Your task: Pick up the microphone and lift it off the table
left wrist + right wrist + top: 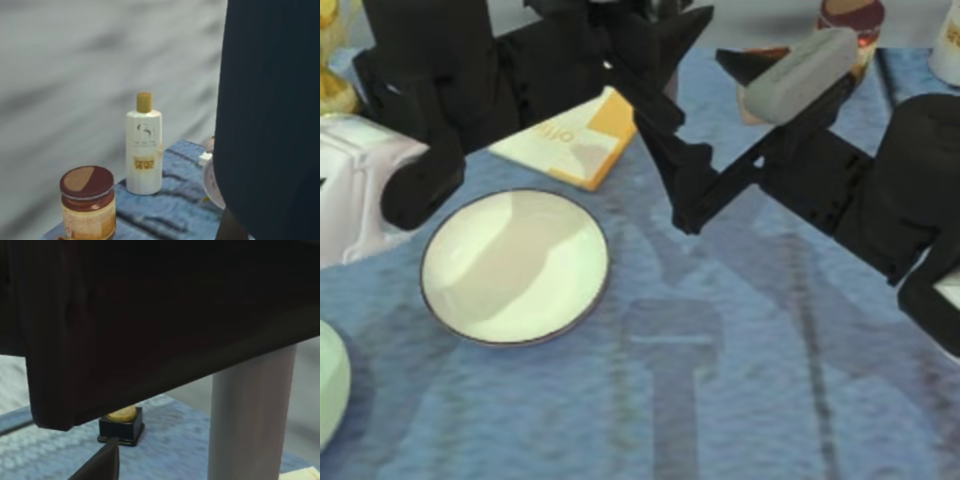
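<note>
The microphone is up off the table [740,380], between both arms at the back middle. Its grey handle [800,75] slants toward the right arm and shows again as a pale column [250,420] in the right wrist view. The navy foam head [270,120] fills one side of the left wrist view, with a left finger [234,225] lying against it. My left gripper [670,130] is shut on the microphone near the head. My right gripper [760,150] stands open beside the handle. Its one visible finger [102,465] is apart from the handle, and the other is hidden.
A white plate [515,265] lies left of centre, with a yellow and white box [575,140] behind it. A white appliance [355,190] stands at the left edge. A brown-lidded jar [89,205] and a white bottle [143,145] stand at the back right. A gold ornament on a black base [121,425] is far left.
</note>
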Motion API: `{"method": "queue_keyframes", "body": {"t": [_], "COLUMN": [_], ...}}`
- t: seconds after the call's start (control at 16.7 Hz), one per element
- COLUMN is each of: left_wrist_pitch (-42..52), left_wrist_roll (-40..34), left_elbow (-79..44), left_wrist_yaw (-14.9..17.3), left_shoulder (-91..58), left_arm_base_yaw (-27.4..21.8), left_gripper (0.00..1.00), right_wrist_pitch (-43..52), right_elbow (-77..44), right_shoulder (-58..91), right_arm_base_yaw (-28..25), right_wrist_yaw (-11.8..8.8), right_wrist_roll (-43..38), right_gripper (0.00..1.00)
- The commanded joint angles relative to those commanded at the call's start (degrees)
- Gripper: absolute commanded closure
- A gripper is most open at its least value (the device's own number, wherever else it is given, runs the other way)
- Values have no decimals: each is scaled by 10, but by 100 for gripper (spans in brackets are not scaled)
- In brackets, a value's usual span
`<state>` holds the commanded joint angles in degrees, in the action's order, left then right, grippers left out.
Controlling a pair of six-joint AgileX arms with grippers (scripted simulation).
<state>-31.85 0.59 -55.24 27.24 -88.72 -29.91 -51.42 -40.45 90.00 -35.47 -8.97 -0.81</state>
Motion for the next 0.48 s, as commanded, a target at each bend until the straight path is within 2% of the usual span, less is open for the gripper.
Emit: {"method": "queue_keyframes", "body": {"t": [0.3, 0.48], "left_wrist_pitch": [4, 6], "left_wrist_roll": [4, 6], "left_elbow": [30, 39], "left_wrist_yaw": [54, 68], "left_shoulder": [32, 40], "left_arm_base_yaw": [63, 79], "left_gripper": [100, 100], "right_wrist_pitch": [9, 9], "right_elbow": [101, 122], "right_shoulder": [-112, -134], "right_arm_base_yaw": [13, 15], "right_wrist_yaw": [-19, -25], "right_wrist_roll": [0, 0], "right_gripper": [0, 0]}}
